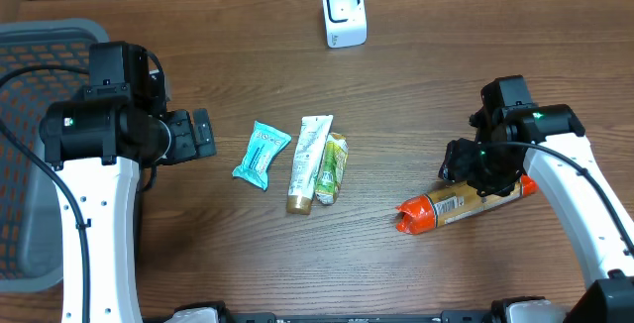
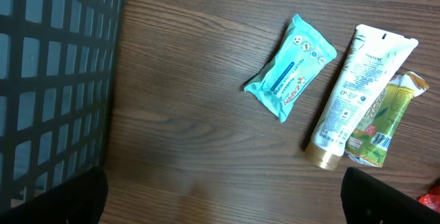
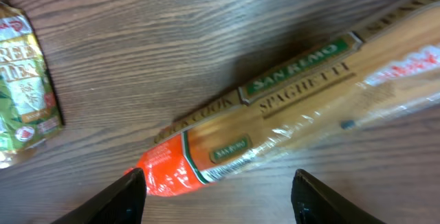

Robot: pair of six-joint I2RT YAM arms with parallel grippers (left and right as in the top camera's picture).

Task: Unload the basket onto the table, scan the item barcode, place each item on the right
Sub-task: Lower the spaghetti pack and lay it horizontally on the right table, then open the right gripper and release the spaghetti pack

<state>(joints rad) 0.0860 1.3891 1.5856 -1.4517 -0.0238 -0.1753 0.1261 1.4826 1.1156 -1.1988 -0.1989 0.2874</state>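
Observation:
A spaghetti pack [image 1: 458,206] with an orange end lies flat on the wooden table at the right. My right gripper [image 1: 474,169] hovers just over its middle. In the right wrist view the pack [image 3: 289,114] runs diagonally, and the right gripper [image 3: 220,200] stands open, the orange end close to its left finger, nothing clamped. The white scanner [image 1: 344,13] stands at the back centre. My left gripper [image 1: 203,135] is open, left of the middle items; in its wrist view the left gripper [image 2: 223,196] has only bare table between its fingers.
A teal wipes pack [image 1: 262,154], a white tube [image 1: 309,162] and a green tea packet [image 1: 333,167] lie side by side mid-table. The left wrist view shows the wipes pack [image 2: 290,67], tube [image 2: 354,90] and packet [image 2: 380,124]. A grey basket [image 1: 59,31] stands at the left edge.

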